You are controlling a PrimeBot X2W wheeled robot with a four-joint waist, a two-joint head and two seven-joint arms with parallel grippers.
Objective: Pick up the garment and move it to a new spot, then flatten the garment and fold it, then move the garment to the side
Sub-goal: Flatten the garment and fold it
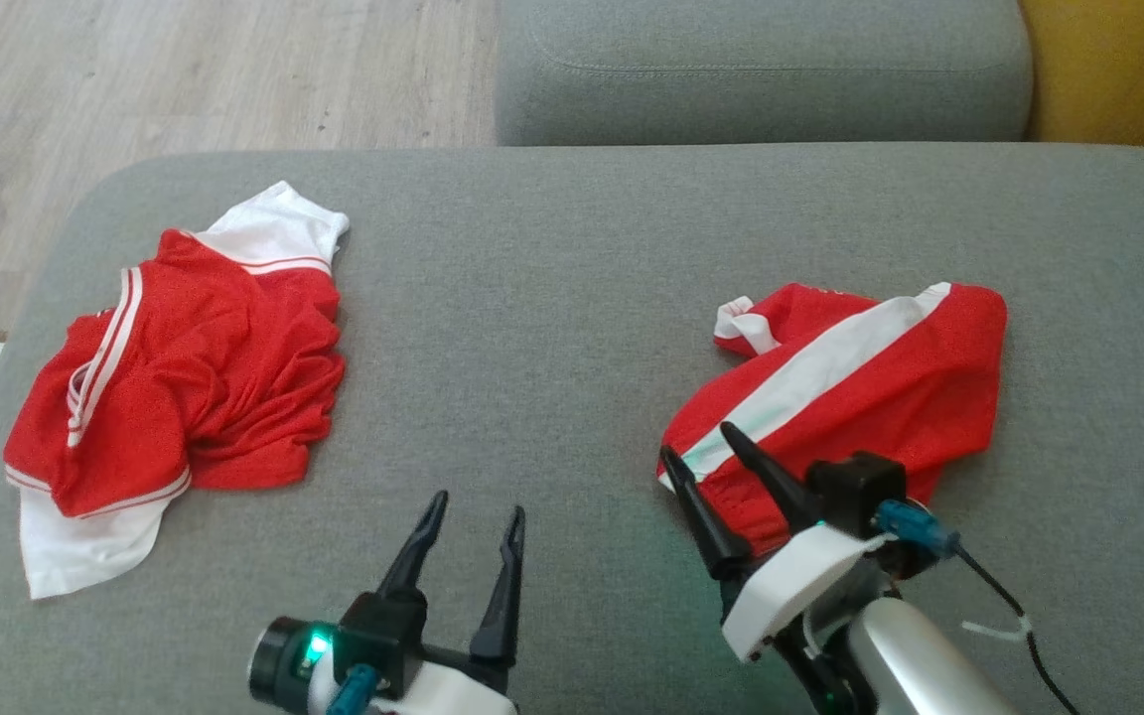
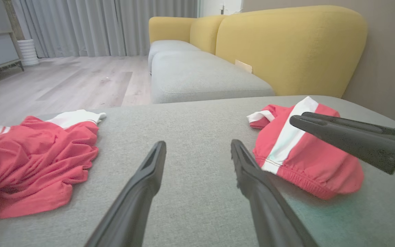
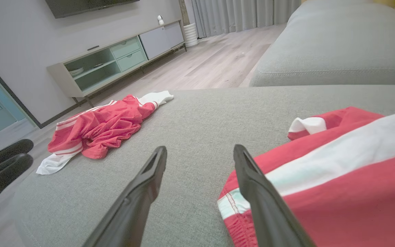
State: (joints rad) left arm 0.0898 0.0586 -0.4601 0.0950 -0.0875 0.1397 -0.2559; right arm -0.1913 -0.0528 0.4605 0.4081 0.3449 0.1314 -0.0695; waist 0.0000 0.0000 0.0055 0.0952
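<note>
A folded red garment with a broad white stripe, shorts by the look, lies on the right of the grey cushion. My right gripper stands open at the shorts' near left corner, over the elastic waistband; grey cushion shows between its fingers in the right wrist view, with the shorts beside the right finger. A crumpled red shirt with white sleeves lies at the left. My left gripper is open and empty between the two garments, above the near middle of the cushion.
A second grey seat adjoins the far edge, with a yellow sofa back behind it. Wooden floor lies beyond the cushion's left and far-left edges. A low TV cabinet stands against the wall.
</note>
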